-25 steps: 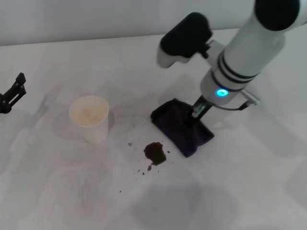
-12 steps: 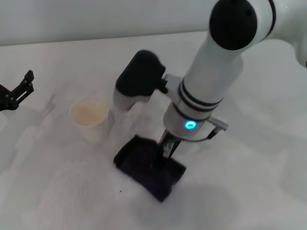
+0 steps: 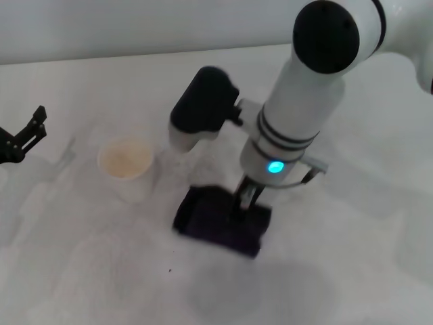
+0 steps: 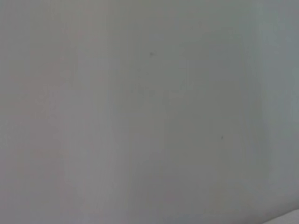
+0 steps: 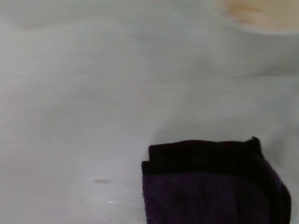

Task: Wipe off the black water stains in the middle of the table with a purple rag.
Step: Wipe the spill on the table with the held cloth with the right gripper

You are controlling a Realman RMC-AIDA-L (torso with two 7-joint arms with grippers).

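The purple rag (image 3: pixel 220 227) lies flat on the white table (image 3: pixel 352 271) near its middle, in front of the paper cup. My right gripper (image 3: pixel 247 201) comes down from above and is shut on the rag's right part, pressing it to the tabletop. The black water stains are hidden under the rag; only one tiny dark speck (image 3: pixel 170 270) shows to its front left. In the right wrist view the rag (image 5: pixel 210 186) fills the lower right, with a faint dark mark (image 5: pixel 100 181) on the table beside it. My left gripper (image 3: pixel 24 135) is parked at the far left edge, open.
A white paper cup (image 3: pixel 126 164) stands upright just left of the rag, close to the right arm's black wrist housing (image 3: pixel 203 105). The cup's rim (image 5: pixel 261 18) also shows in the right wrist view. The left wrist view shows only a plain white surface.
The right gripper dragged the rag forward and left over the dark blotch, then a little back to the right. The blotch seen a second ago no longer shows. The left arm barely moved.
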